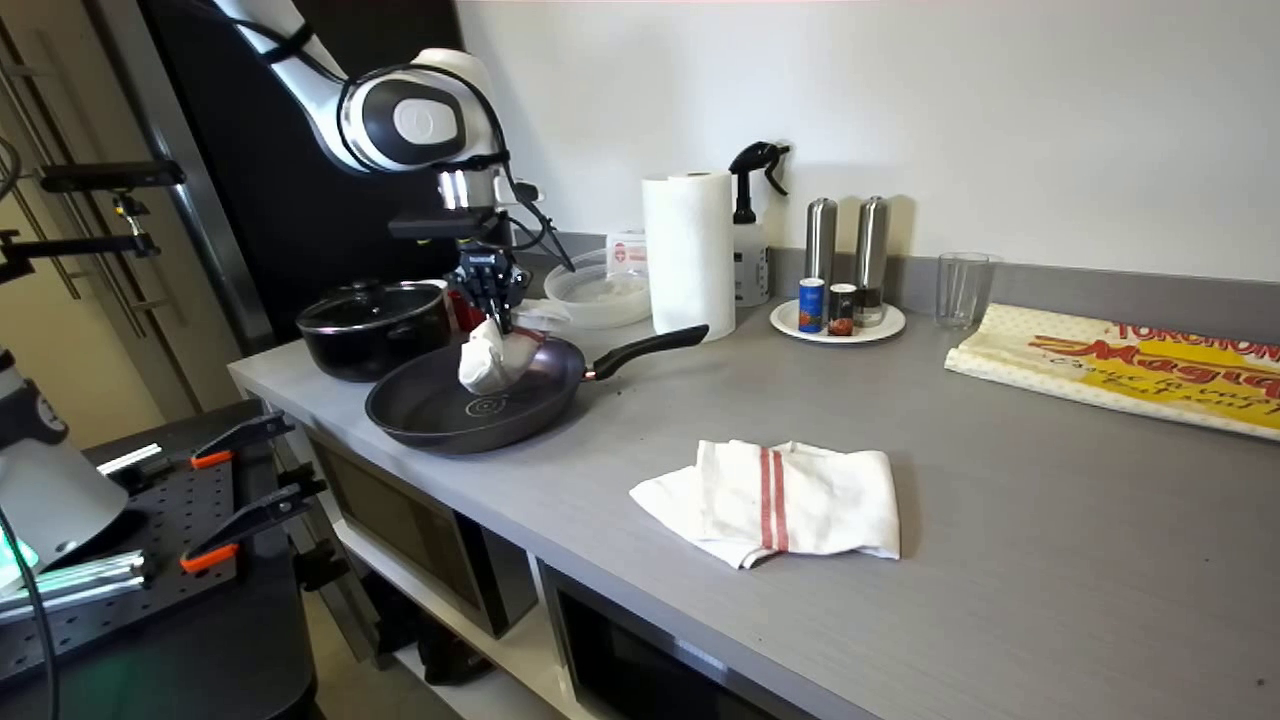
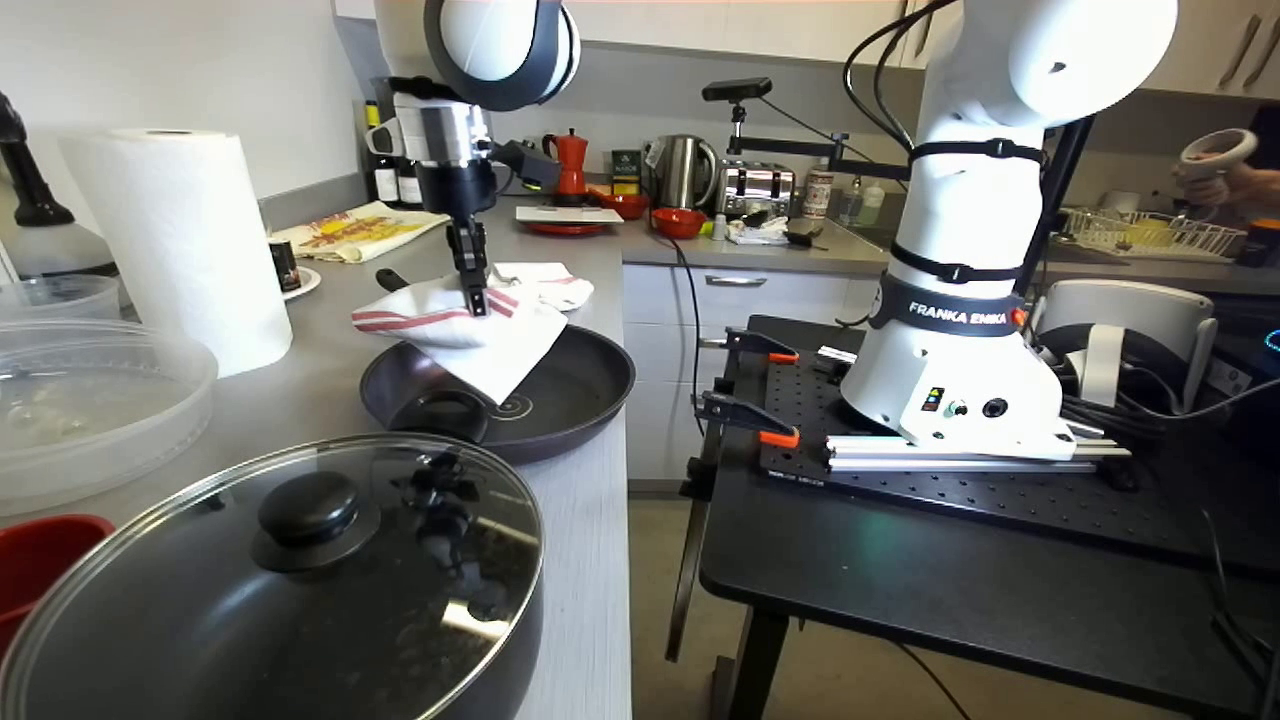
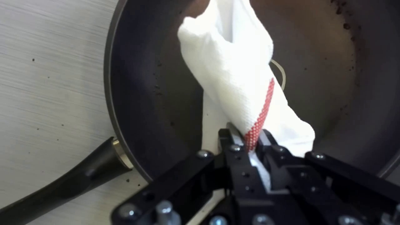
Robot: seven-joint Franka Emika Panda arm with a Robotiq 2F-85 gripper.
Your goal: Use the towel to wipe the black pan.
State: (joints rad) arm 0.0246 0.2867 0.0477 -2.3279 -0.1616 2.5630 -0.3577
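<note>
The black pan [image 1: 540, 390] rests on the counter, its long handle [image 3: 78, 178] pointing away from the lidded pot. Bunched white cloth with a red stripe, the towel [image 3: 231, 68], hangs from my gripper [image 3: 249, 136] over the pan's inside. Both fingers pinch it, a red-striped fold running up between them. In both exterior views the gripper [image 2: 475, 303] points down above the pan. One corner of the towel [image 2: 490, 350] droops toward the pan floor; whether it touches is hard to tell. Dark specks lie on the pan's surface in the wrist view.
A black lidded pot [image 2: 300, 620] stands close beside the pan. Behind are a paper towel roll [image 1: 690, 255], a plastic tub [image 1: 600, 295] and a plate [image 1: 880, 325] with grinders. A folded striped cloth [image 1: 830, 495] lies near the counter's front edge.
</note>
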